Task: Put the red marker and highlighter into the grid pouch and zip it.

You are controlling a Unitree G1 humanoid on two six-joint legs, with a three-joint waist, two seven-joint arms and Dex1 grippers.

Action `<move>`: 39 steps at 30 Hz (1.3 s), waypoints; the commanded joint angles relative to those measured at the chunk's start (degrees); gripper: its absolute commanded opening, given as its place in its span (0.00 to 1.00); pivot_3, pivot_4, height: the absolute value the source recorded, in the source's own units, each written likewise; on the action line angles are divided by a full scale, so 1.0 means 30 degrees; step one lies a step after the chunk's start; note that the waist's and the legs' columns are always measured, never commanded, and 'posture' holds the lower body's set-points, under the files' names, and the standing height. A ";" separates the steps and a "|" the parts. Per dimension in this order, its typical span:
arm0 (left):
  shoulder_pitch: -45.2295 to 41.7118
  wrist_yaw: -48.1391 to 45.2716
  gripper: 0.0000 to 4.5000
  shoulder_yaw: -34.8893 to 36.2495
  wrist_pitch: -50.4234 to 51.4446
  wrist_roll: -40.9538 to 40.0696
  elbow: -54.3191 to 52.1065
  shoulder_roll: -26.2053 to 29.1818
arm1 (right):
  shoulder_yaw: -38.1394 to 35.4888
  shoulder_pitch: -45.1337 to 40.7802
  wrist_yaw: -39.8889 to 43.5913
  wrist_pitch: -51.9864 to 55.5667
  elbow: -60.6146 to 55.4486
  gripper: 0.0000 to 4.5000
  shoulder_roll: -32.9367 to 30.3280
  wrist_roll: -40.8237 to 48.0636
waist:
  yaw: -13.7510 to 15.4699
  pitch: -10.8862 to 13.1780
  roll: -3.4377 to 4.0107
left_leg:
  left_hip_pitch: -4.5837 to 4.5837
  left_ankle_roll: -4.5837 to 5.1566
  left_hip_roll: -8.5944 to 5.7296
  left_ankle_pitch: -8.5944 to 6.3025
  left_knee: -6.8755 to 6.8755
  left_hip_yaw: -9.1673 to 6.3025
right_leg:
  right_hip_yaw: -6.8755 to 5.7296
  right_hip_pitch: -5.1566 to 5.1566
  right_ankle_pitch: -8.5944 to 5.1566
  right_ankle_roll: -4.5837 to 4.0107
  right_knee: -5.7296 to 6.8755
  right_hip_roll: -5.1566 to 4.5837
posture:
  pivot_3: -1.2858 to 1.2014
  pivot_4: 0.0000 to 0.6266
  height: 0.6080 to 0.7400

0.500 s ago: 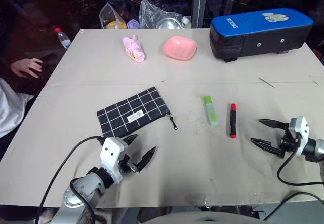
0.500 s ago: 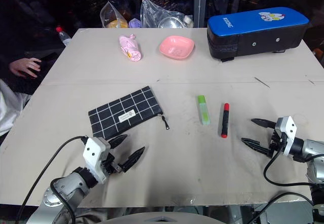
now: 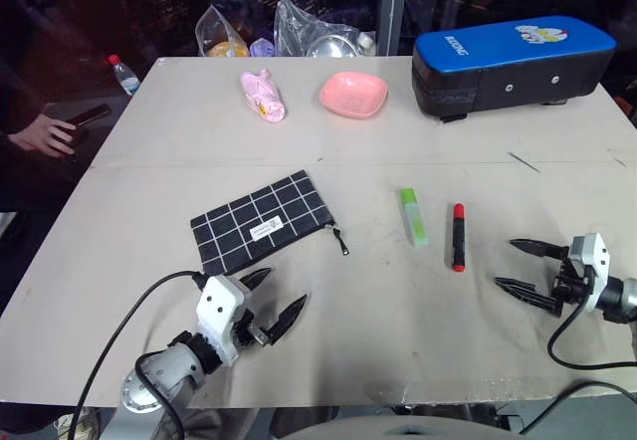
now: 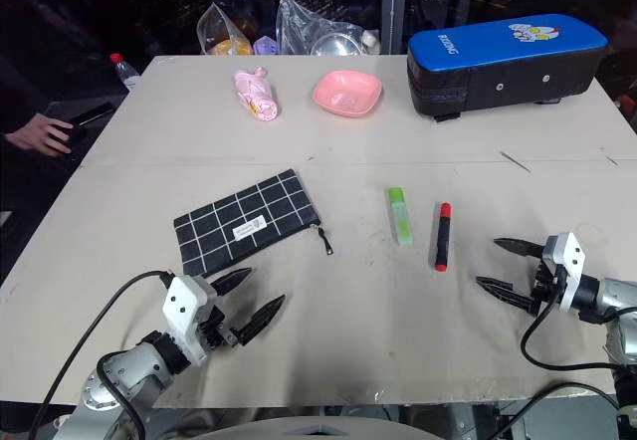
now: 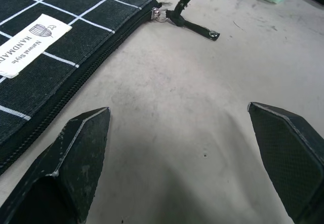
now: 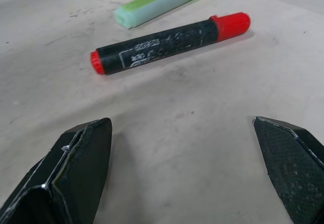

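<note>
Two pincers hover spread and empty above the counter's (image 3: pixel 139 201) near edge. The left pincer (image 3: pixel 271 299) sits just short of the grid pouch (image 3: pixel 261 220), whose white label (image 5: pixel 30 44) reads clearly from the wrist. The right pincer (image 3: pixel 526 266) faces the red marker (image 6: pixel 169 42) and highlighter (image 6: pixel 161 3), lying side by side mid-counter, the highlighter's cap cut off.

Two robot forearms ending in white-housed two-finger grippers

Left gripper (image 3: pixel 274 301) and right gripper (image 3: pixel 527 266) each carry tapered, textured black fingers (image 5: pixel 76 163) on a white block; a black cable (image 3: pixel 119 330) loops to the silver-grey left wrist.
</note>
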 commanded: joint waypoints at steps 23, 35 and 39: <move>-0.0582 -0.0779 0.98 0.7450 -0.5322 0.0906 0.1577 0.1951 | 0.1611 -0.2258 -0.0305 0.5925 -0.9701 1.00 0.1357 0.4336 | 0.0039 0.0026 -0.0073 | -0.0008 -0.0004 0.0027 -0.0006 -0.0004 -0.0007 | 0.0068 -0.0014 0.0000 -0.0003 -0.0030 -0.0003 | 0.52 0.24 0.91; 0.2013 0.0592 0.98 1.1077 -1.0507 0.6351 0.2713 0.2443 | 0.2128 -0.3251 0.0235 0.5965 -0.8712 1.00 0.1641 0.3813 | -0.0028 0.0040 -0.0117 | -0.0012 -0.0083 0.0043 -0.0055 -0.0073 0.0013 | 0.0097 -0.0052 0.0005 -0.0012 -0.0055 -0.0012 | 0.52 0.24 0.91; 0.2005 0.1714 0.98 1.0966 -1.2279 0.8161 0.3424 0.2328 | 0.2051 -0.3092 0.0107 0.6131 -0.9032 1.00 0.1646 0.3894 | 0.0016 0.0038 -0.0125 | -0.0017 -0.0086 0.0038 -0.0057 -0.0072 0.0015 | 0.0096 -0.0050 0.0005 -0.0013 -0.0059 -0.0032 | 0.52 0.24 0.91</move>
